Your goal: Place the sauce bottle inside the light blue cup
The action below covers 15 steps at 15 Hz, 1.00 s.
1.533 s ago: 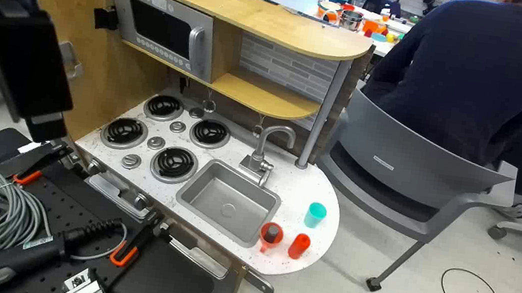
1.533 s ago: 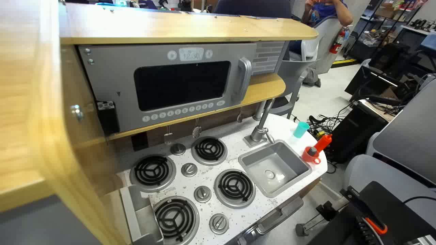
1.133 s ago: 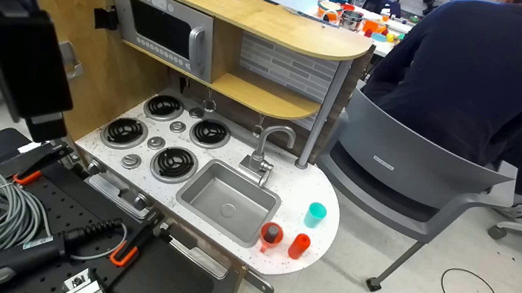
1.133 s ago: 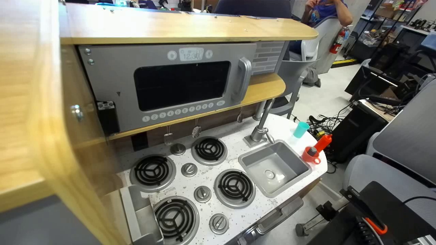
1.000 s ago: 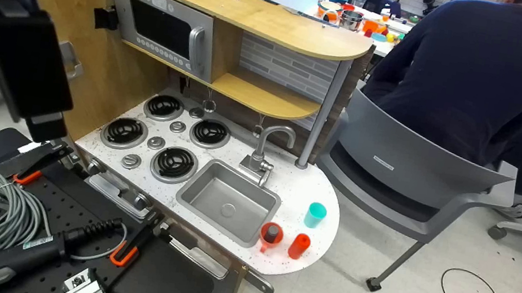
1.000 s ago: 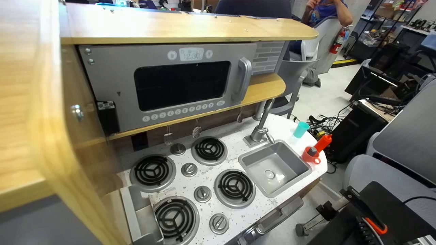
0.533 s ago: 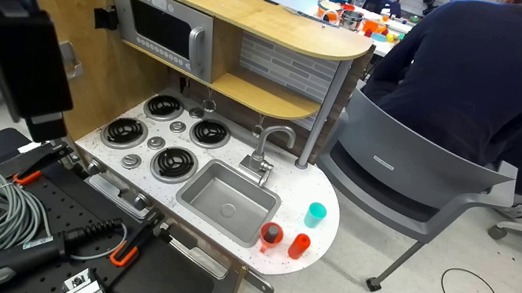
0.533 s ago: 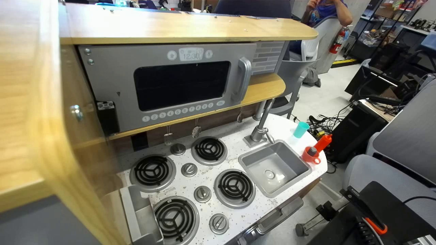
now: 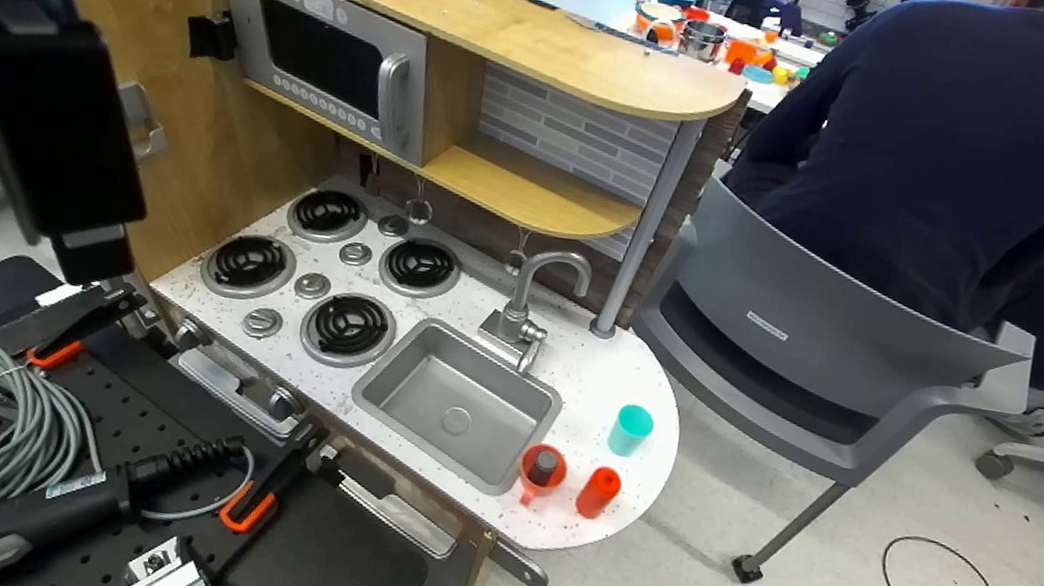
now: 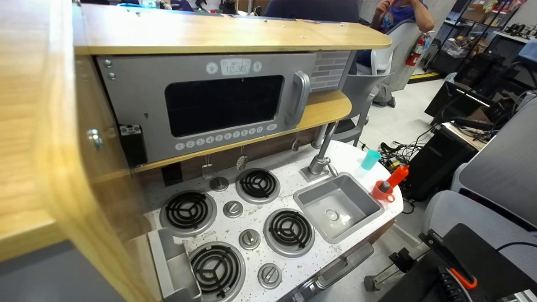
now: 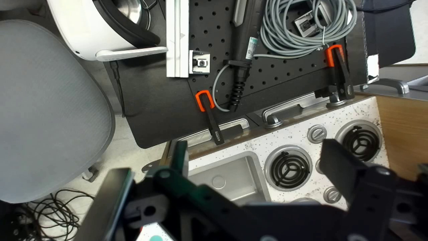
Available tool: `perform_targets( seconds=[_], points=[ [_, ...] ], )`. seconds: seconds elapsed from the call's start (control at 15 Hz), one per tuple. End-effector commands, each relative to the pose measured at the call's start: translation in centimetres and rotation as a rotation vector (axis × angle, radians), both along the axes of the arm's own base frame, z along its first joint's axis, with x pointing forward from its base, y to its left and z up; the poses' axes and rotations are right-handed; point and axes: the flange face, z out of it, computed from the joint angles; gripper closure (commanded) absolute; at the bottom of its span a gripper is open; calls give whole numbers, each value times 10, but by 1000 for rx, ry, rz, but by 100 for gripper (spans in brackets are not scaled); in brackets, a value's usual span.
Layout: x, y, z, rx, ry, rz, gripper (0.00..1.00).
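Observation:
The sauce bottle is red and stands on the rounded end of the white counter, in both exterior views (image 9: pixel 599 493) (image 10: pixel 398 176). The light blue cup (image 9: pixel 631 430) is a short teal cup upright near it; it also shows in an exterior view (image 10: pixel 371 160). A sliver of it shows at the wrist view's bottom edge (image 11: pixel 155 238). My gripper (image 11: pixel 257 150) is open and empty, its fingers wide apart, high above the sink and stove and away from the bottle and cup. The black wrist part hangs at the upper left in an exterior view.
A red cup (image 9: pixel 527 484) holding a dark item (image 9: pixel 544 465) stands between sink (image 9: pixel 457 404) and bottle. A faucet (image 9: pixel 521 303), post (image 9: pixel 648 229) and overhanging shelf (image 9: pixel 535 192) stand behind the sink. A black board (image 9: pixel 327 550) with cable and clamps lies in front.

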Motion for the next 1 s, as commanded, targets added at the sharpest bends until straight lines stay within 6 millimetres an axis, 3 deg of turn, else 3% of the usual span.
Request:
perform_targets(
  seconds=[0.0,0.87,0.93],
  points=[
    [0,0,0,0,0,0,0],
    [12,1,1,-5,-120,126,0],
    [35,-40,3,0,-123,129,0]
  ],
)
